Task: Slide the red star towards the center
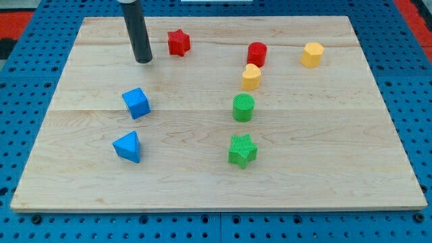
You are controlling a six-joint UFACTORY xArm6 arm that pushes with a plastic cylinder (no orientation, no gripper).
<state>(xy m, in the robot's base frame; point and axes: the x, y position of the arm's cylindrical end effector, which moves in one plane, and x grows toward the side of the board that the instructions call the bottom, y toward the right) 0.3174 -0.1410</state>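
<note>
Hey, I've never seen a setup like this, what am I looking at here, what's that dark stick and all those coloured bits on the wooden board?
This is one camera picture looking down at a slant on a wooden board. The dark stick is the end of a robot arm. It has no jaws and holds nothing; it only pushes things by sliding my tip along the wood.

The coloured bits are small blocks. Near the view's top sit the red star, just right of my tip with a small gap between them, a red cylinder, a yellow heart and another yellow block. Lower down are a green cylinder and green star; at the left, a blue cube and blue triangle.

The job is sliding that red star toward the middle.
</note>
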